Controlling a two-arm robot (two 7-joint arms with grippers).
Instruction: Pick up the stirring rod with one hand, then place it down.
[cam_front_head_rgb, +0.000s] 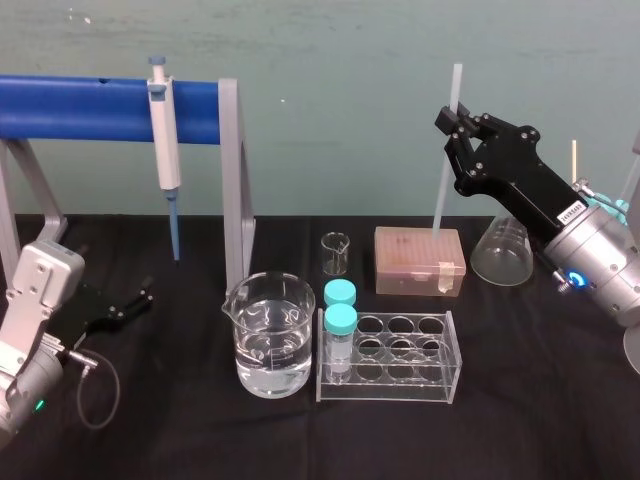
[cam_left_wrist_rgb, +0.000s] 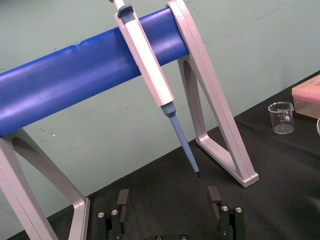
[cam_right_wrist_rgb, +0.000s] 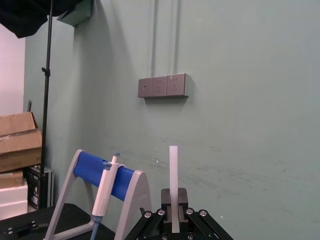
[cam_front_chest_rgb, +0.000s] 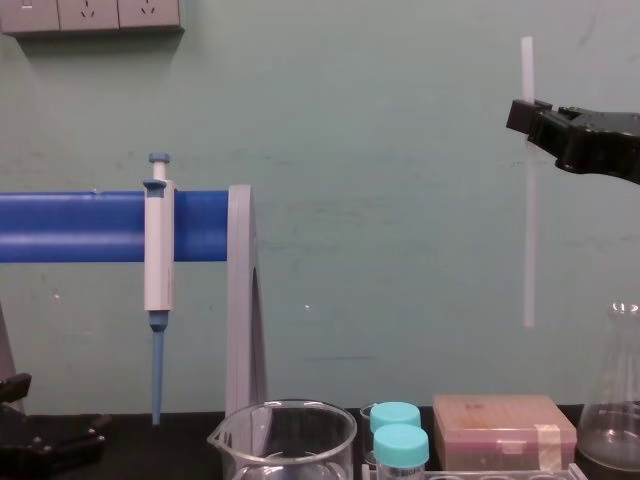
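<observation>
The stirring rod (cam_front_head_rgb: 441, 190) is a thin translucent white stick, held nearly upright in the air above the back right of the table. My right gripper (cam_front_head_rgb: 453, 118) is shut on its upper part, with a short end sticking out above the fingers. In the chest view the stirring rod (cam_front_chest_rgb: 529, 230) hangs down from the right gripper (cam_front_chest_rgb: 524, 112), its lower end well clear of the table. The right wrist view shows the stirring rod (cam_right_wrist_rgb: 173, 170) rising from between the closed fingers (cam_right_wrist_rgb: 167, 197). My left gripper (cam_front_head_rgb: 143, 297) rests low at the table's left, open (cam_left_wrist_rgb: 168, 197) and holding nothing.
A white-and-blue pipette (cam_front_head_rgb: 164, 150) hangs on the blue-barred stand (cam_front_head_rgb: 90, 105). A beaker of water (cam_front_head_rgb: 268, 350), a small empty beaker (cam_front_head_rgb: 335, 253), a clear tube rack (cam_front_head_rgb: 400, 360) with two teal-capped vials, a pink tip box (cam_front_head_rgb: 420, 260) and a conical flask (cam_front_head_rgb: 500, 255) stand below.
</observation>
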